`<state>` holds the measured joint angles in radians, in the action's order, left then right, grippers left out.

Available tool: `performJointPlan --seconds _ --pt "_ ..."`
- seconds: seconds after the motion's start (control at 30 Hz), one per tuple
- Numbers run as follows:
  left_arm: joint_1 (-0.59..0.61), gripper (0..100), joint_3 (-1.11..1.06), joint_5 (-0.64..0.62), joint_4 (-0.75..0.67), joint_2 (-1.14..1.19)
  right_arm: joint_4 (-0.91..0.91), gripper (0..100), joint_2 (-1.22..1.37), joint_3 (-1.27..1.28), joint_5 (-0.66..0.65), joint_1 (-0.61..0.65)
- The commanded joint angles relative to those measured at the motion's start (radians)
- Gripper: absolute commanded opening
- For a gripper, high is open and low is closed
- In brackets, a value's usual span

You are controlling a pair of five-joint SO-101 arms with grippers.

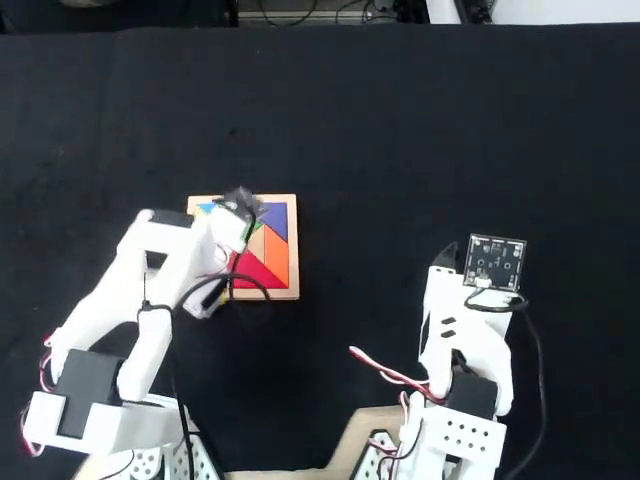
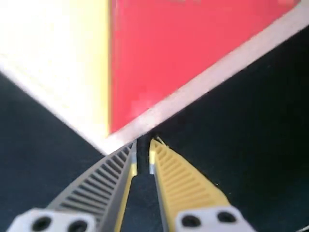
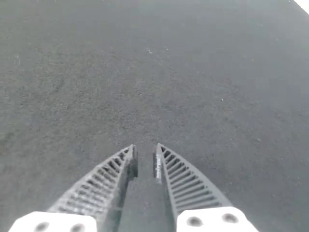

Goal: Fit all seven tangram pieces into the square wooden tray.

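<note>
The square wooden tray (image 1: pixel 293 250) lies left of centre on the black table, with orange (image 1: pixel 272 245), red (image 1: pixel 255 272) and blue (image 1: pixel 276 214) tangram pieces showing in it. The left arm hangs over the tray's left half and hides what lies there. My left gripper (image 1: pixel 205 303) (image 2: pixel 143 145) is shut, its tips down at the tray's near left corner (image 2: pixel 113 142). Just beyond the tips lie a yellow piece (image 2: pixel 63 63) and the red piece (image 2: pixel 183 48). My right gripper (image 1: pixel 443 262) (image 3: pixel 146 152) is slightly open and empty, over bare black cloth well to the right of the tray.
Black cloth (image 1: pixel 420 130) covers the whole table. The two arm bases stand at the near edge, on a light wooden board (image 1: pixel 345 445). Red and white wires (image 1: pixel 385 372) trail from the right arm.
</note>
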<state>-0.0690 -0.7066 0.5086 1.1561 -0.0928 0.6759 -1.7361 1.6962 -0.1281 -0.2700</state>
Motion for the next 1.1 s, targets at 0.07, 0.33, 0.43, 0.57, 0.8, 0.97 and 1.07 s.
performJointPlan --seconds 0.07,0.33,0.43,0.57,0.8,0.97,1.07 --pt "0.087 6 0.593 -0.222 0.275 -0.207 -0.003 7.4 -0.022 -0.005 -0.012 0.034" --pt "0.194 6 0.915 -0.315 0.342 -0.322 0.141 7.6 -0.019 -0.286 -0.167 0.276" --pt "0.231 7 0.995 -0.367 0.344 -0.422 0.166 7.5 -0.012 -0.481 -0.173 0.273" --pt "0.272 7 1.055 -0.479 0.21 -0.562 0.169 7.5 0.107 -0.673 -0.173 0.273" --pt "0.28 7 0.869 -0.508 0.184 -0.809 0.434 7.4 0.358 -1.142 -0.166 0.278" --pt "0.282 9 0.622 -0.456 0.189 -1.135 0.621 7.4 0.381 -1.386 -0.166 0.279" --pt "0.282 16 0.386 -0.425 0.071 -1.31 0.677 7.3 0.38 -1.411 -0.166 0.278"
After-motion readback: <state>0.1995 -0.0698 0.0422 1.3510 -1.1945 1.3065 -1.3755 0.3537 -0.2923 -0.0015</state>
